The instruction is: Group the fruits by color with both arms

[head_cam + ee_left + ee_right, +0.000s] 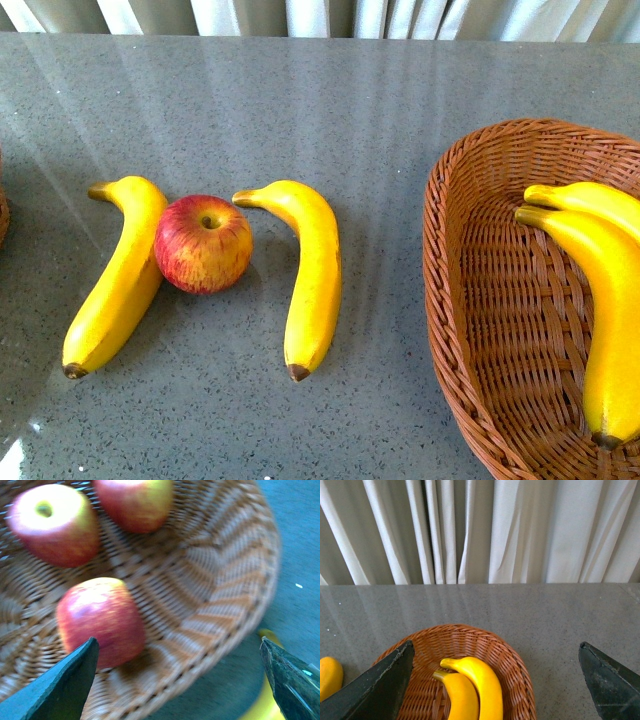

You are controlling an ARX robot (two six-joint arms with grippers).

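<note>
- The left pincer (177,641) is seen spread and empty over the apple basket (225,580), where three apples (102,620) lie; that view is blurred.
- The right pincer (495,646) is seen spread and empty above the banana basket (517,675), in which two bananas (480,685) are held.
- At centre left of the front view, a streaked apple (203,244) is found on the bench (400,120), touching the left banana (115,275); the middle banana (308,275) lies just beside.
- Either banana could be knocked when the apple is gripped, and the apple may be set rolling.

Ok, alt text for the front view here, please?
On a grey table, a red apple lies touching the left banana, with the right banana just beside it. At the right edge, a wicker basket holds two more bananas.
</note>
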